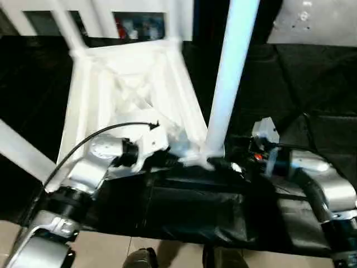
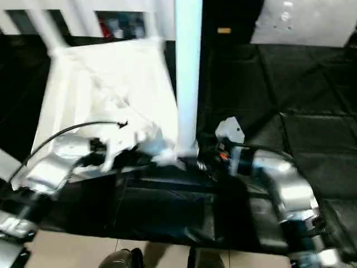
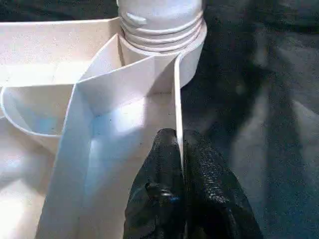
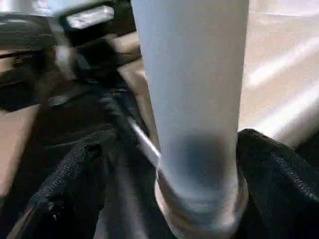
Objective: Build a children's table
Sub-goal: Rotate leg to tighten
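White plastic square table top (image 1: 131, 95) lies upside down on the black cloth-covered work surface (image 1: 312, 100), X-ribbed underside facing up, near edge right in front of the robot. Long tapered round white leg (image 1: 230, 78) stands upright in the near right corner socket (image 3: 192, 55), thread turns visible just above the socket rim in the left wrist view. Another white leg (image 1: 70, 28) rises from the far left corner, and a third (image 1: 22, 151) runs off the frame on the left. Left gripper (image 3: 182, 144) is closed tight on the thin side wall of the table top just beside that socket, one black finger (image 3: 162, 169) inside the wall, the other outside. Right gripper (image 4: 194, 164) sits at the base of the upright leg, jaws spread wide either side of it; left-side finger (image 4: 70, 184) stands clear of the leg, other finger (image 4: 279, 174) sits close against it, contact unclear, so no firm grip shown. Silver forearms come in from both lower corners. Pale floor (image 1: 111, 248) shows along the near edge
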Robot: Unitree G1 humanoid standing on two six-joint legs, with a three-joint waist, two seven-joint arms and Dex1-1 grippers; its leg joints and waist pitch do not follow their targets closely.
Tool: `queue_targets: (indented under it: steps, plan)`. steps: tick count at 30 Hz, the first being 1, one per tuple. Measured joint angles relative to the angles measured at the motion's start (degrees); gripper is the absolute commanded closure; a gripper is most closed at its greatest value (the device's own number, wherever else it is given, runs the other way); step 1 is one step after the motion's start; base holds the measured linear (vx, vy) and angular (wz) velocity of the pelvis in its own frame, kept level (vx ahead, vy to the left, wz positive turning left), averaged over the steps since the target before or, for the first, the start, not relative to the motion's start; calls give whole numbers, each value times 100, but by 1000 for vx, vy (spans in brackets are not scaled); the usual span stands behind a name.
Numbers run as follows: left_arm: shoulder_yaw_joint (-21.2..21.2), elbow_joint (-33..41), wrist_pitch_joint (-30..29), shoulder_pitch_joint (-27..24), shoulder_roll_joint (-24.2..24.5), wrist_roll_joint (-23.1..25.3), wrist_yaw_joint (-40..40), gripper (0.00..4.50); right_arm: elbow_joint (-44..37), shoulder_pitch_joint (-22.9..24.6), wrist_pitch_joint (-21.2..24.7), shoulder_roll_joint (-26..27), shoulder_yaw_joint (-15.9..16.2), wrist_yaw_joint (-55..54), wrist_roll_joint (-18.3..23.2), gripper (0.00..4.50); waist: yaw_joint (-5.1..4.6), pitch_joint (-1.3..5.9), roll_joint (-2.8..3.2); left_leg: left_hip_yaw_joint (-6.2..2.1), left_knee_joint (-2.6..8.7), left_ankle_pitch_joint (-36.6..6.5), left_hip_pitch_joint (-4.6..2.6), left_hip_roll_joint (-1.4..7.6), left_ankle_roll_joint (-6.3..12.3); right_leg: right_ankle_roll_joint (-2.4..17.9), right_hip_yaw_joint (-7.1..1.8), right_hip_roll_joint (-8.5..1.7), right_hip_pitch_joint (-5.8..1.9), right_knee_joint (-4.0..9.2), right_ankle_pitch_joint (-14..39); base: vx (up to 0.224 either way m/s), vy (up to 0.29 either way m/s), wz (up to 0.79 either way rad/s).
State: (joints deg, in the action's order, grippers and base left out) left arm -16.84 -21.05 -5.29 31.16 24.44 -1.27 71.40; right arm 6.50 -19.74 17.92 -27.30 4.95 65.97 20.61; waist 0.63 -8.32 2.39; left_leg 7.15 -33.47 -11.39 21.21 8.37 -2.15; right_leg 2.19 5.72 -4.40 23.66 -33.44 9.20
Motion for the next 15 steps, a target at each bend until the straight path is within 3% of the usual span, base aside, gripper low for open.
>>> queue_targets:
  steps: [5,11,15]
  plan:
    - [-187,18,188,-22,87,-60,432,450,377,-163,7,-4,137,510,76,88,111,9,-8,18,-60,-1,-5,13,0,27,-4,-1,0,-17,-20,0,0,0]
    - [-292,-11,400,-44,218,-119,741,450,585,-371,72,-173,379,1182,153,138,137,25,-36,96,-107,1,-8,58,0,25,-14,-1,-3,-19,-32,0,0,0]
    - [-329,-21,439,-43,237,-118,787,450,706,-445,85,-202,453,1417,153,183,142,56,-87,113,-108,1,-9,62,0,28,-24,-2,-3,-20,-36,0,0,0]
